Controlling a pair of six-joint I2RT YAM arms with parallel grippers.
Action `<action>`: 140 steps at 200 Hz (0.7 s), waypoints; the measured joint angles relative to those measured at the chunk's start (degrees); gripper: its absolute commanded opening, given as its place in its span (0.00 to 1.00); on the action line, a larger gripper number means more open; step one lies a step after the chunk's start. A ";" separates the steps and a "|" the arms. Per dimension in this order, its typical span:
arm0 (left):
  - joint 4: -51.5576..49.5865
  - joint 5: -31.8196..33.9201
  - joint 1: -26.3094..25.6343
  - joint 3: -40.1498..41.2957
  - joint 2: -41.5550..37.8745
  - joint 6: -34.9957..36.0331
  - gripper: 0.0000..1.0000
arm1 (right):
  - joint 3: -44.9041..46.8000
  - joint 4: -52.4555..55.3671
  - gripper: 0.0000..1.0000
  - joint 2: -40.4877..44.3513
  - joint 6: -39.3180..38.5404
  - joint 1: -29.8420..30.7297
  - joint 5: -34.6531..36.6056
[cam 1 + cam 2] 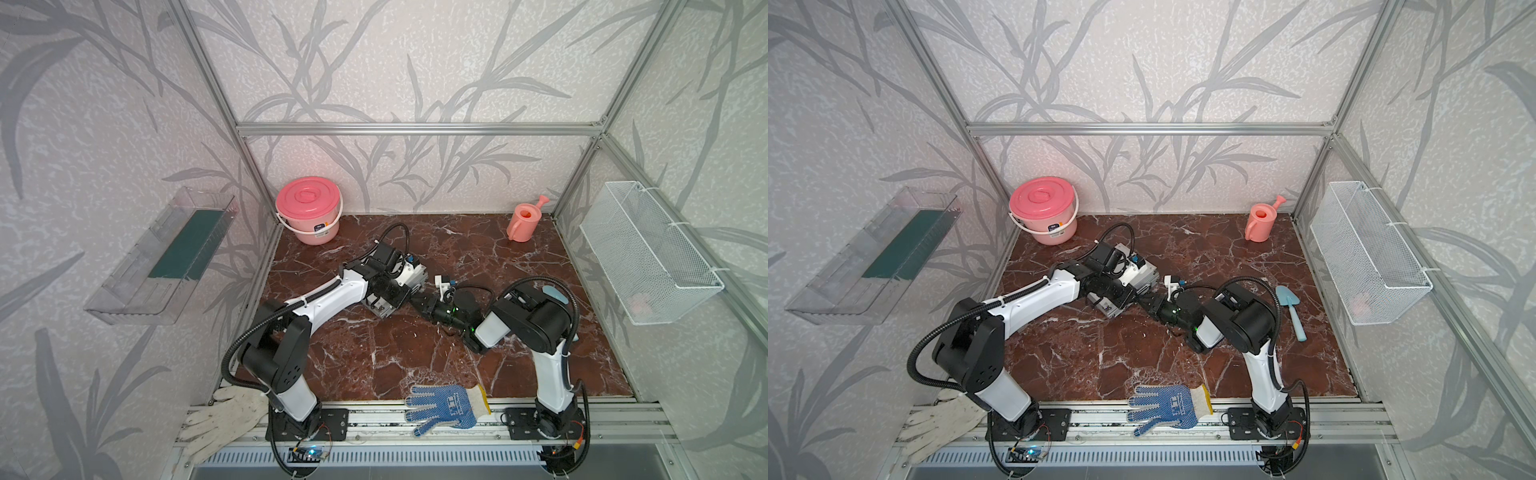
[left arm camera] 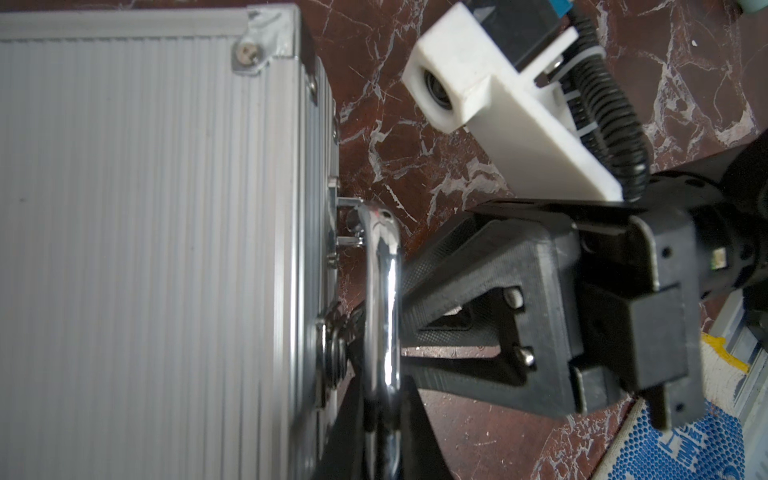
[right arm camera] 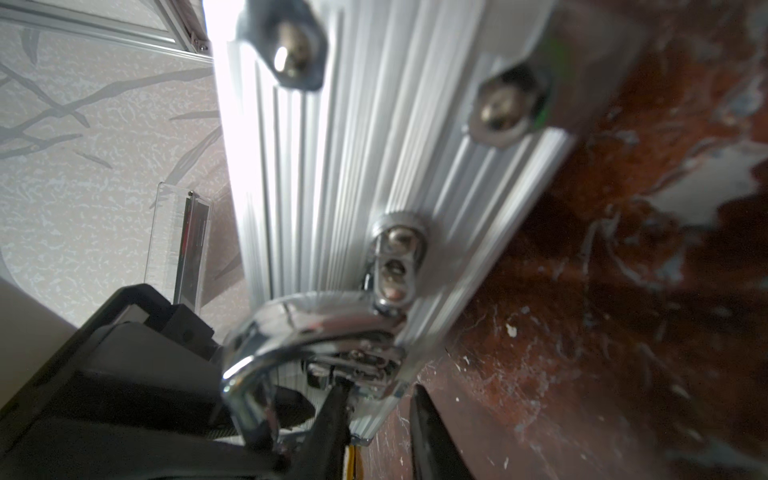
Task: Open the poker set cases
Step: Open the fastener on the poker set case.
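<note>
- Marble table (image 1: 415,365): silver poker case (image 1: 1144,279) lies flat mid-table w/ lid shut, mostly hidden under L arm's wrist in both top views.
- L gripper (image 2: 380,440): fingers closed tight on the case's chrome handle (image 2: 382,291), pinching it.
- R gripper (image 3: 376,401): points at the case's handle side, fingers narrowly apart either side of a latch (image 3: 361,365); can't tell if they pinch it.
</note>
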State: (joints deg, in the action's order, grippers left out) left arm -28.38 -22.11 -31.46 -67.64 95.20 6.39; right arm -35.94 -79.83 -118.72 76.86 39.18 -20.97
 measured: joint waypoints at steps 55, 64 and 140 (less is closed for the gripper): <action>-0.74 0.26 0.09 -1.81 0.48 -0.22 0.00 | -0.20 -0.90 0.32 0.04 1.01 -0.92 0.13; -0.96 0.11 0.09 -2.40 0.48 -0.42 0.00 | -0.17 -0.83 0.36 0.13 1.03 -1.16 0.37; -1.81 -1.97 0.09 -5.73 0.48 -1.11 0.00 | 0.85 -1.20 0.28 3.48 1.62 -2.80 0.63</action>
State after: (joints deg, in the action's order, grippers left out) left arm -30.20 -24.08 -31.38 -73.36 95.68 5.28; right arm -35.09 -81.03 -115.24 78.48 36.38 -20.34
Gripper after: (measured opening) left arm 0.127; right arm 0.292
